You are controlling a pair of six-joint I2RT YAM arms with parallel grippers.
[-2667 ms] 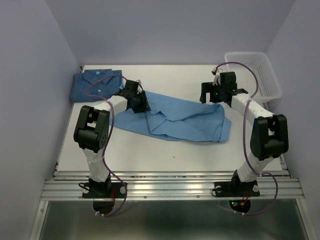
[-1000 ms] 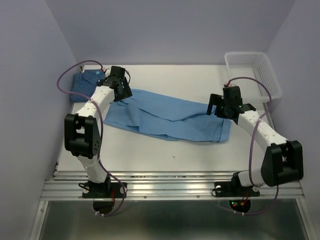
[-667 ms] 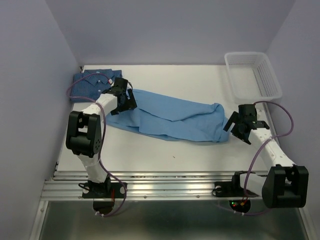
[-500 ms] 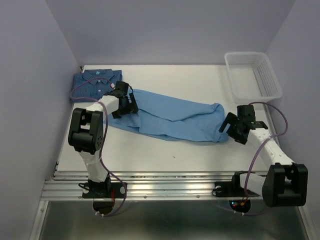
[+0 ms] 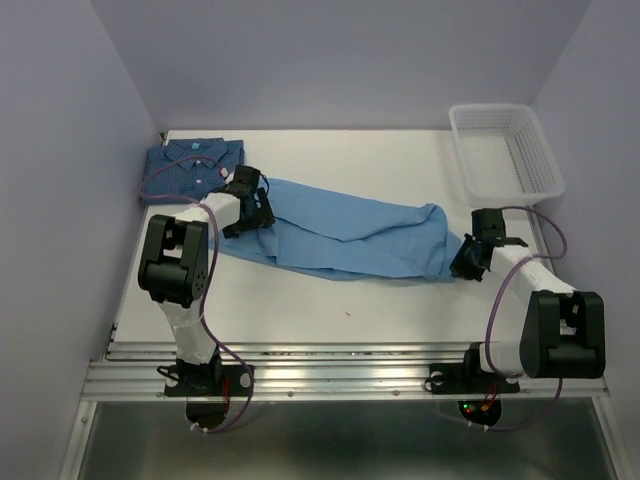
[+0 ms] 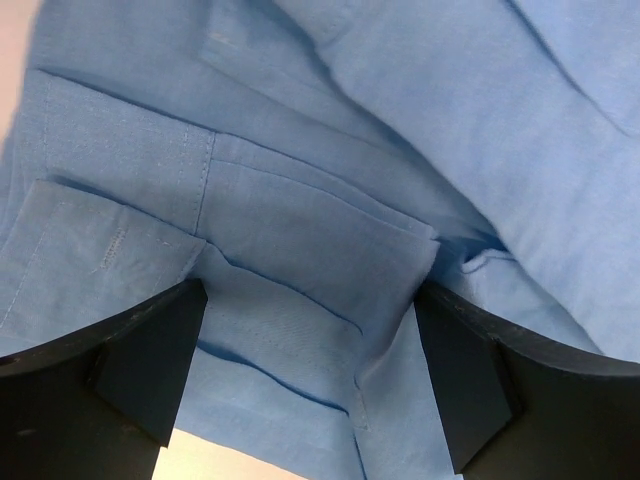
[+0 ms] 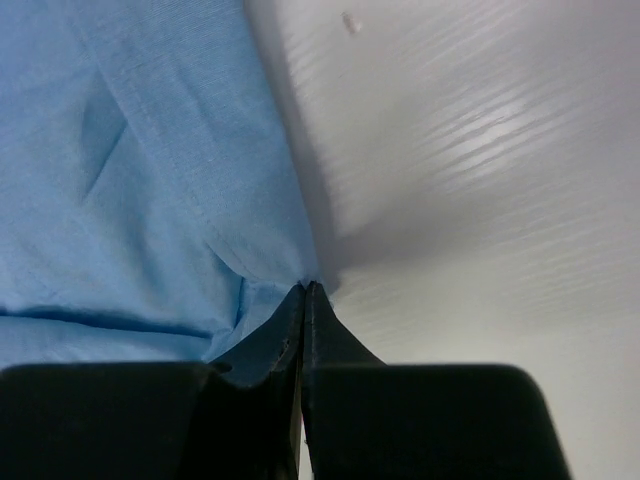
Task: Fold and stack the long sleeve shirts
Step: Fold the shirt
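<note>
- The light sky-blue shirt [image 5: 345, 235] lies spread in a long slant across the middle of the table [image 5: 330, 305], its left end towards the back and its right end nearer the arms.
- A broad strip of bare table runs between the shirt's near edge and the table's front rail; another bare stretch lies behind the shirt, up to the rear wall.
- The darker checked shirt [image 5: 190, 163] sits folded in the back left corner, close to the left wall and just beside the sky-blue shirt's left end.
- A white mesh basket [image 5: 505, 150] stands in the back right corner, apart from both shirts, with bare table between it and the sky-blue cloth.
- The left arm rises from its base to a bent elbow, and its forearm reaches back and rightwards over the shirt's left end.
- The left tool [image 6: 310, 298] stands wide apart, its fingers [image 6: 150, 370] straddling a folded, stitched band of cloth (gripping nothing).
- The right arm is folded low, elbow out towards the table's right edge, forearm angled left to the shirt's right end.
- The right tool [image 7: 304, 290] is pressed together, with the shirt's very edge caught at the tips, where the cloth puckers against the table.
</note>
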